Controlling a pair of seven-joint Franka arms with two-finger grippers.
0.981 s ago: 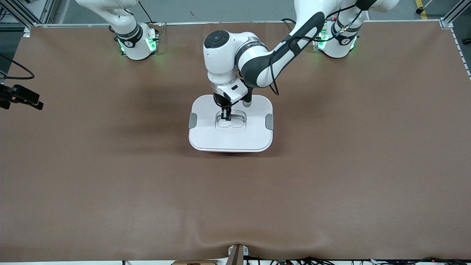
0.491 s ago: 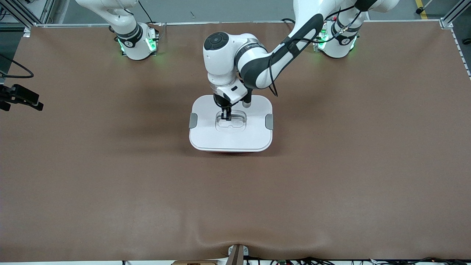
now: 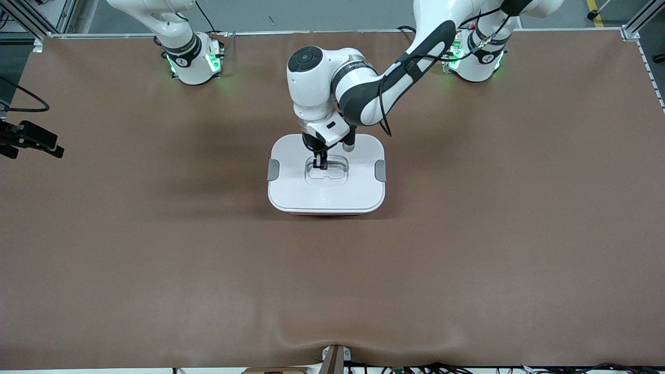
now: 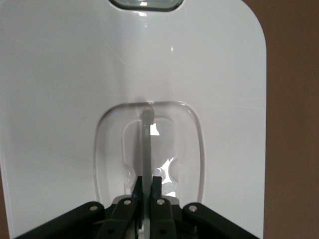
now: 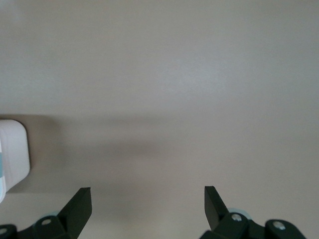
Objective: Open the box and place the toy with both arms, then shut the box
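The box (image 3: 326,195) stands in the middle of the table with its white lid on and a grey clip (image 3: 272,170) at each end. A thin pink strip of its tub shows under the lid's near edge. My left gripper (image 3: 319,165) is down in the lid's recess, shut on the clear handle (image 4: 146,139); the left wrist view shows its fingers (image 4: 148,181) pinching the upright handle strip. My right gripper (image 5: 148,194) is open and empty above bare table; it is at the left edge of the front view. The toy is not in view.
A black device (image 3: 31,137) sticks in over the table's edge at the right arm's end. A white rounded corner (image 5: 12,154) shows at the edge of the right wrist view. Brown table surface (image 3: 467,259) lies all around the box.
Almost nothing: the left arm's elbow has shifted slightly while its gripper stays shut on the handle. The box has barely moved.
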